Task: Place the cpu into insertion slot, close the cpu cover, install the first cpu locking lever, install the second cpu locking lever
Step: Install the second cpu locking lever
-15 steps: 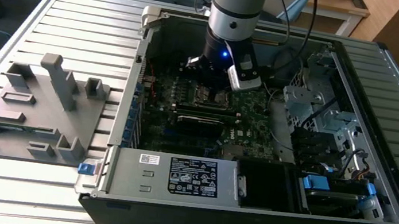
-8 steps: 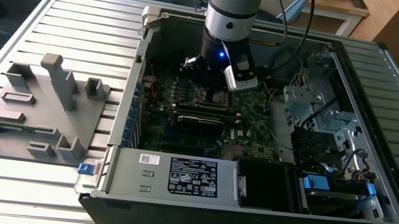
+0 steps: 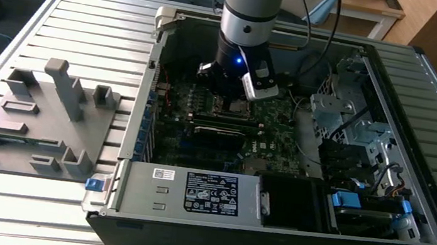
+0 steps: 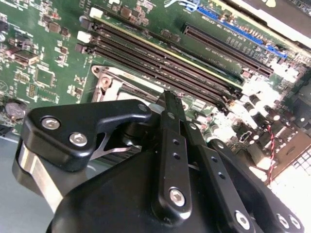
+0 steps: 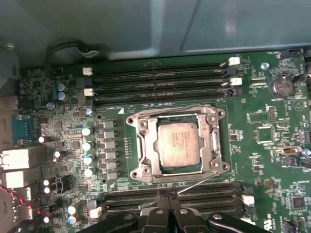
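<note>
On a slatted metal table [image 3: 87, 23], open computer case [image 3: 407, 230], tool [image 5: 167, 194] pressed together over cpu [image 5: 178, 144].

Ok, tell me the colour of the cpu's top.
Dull silver-grey, with faint smudging; the cpu shows best in the first wrist view, seated inside its metal frame.

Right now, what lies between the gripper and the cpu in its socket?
In the first wrist view, the gripper and the cpu are separated by memory slots, a thin lever wire and the cpu cover rim.
</note>
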Action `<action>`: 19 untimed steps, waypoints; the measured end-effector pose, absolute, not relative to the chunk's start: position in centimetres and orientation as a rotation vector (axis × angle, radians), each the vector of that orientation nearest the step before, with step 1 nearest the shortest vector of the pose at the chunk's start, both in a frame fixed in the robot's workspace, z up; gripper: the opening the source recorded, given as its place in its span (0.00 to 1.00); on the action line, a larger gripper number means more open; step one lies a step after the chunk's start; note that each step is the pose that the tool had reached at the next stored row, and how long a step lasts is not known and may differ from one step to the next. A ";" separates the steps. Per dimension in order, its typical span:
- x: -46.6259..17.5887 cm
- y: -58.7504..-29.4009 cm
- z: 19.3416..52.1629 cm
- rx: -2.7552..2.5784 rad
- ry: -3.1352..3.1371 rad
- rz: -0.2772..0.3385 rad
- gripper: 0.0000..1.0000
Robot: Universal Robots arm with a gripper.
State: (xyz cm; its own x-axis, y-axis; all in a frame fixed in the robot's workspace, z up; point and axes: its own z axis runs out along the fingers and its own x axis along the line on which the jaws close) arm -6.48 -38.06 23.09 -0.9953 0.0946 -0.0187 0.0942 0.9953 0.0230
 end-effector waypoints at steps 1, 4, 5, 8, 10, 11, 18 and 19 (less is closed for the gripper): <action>-6.6 -38.1 23.0 0.144 3.118 0.035 0.10; -6.7 -38.1 22.7 0.138 3.119 0.035 0.10; -6.7 -38.1 22.6 0.137 3.119 0.035 0.10; -6.7 -38.1 22.4 0.137 3.119 0.035 0.10; -6.7 -38.1 22.4 0.137 3.119 0.035 0.10; -6.7 -38.1 22.4 0.137 3.119 0.035 0.10; -6.7 -38.1 22.2 0.137 3.119 0.035 0.10; -6.7 -38.1 22.2 0.137 3.119 0.035 0.10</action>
State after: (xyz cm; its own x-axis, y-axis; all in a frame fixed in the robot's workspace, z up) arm -6.73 -38.06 22.17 -0.9960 0.0877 -0.0187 0.0873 0.9959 0.0236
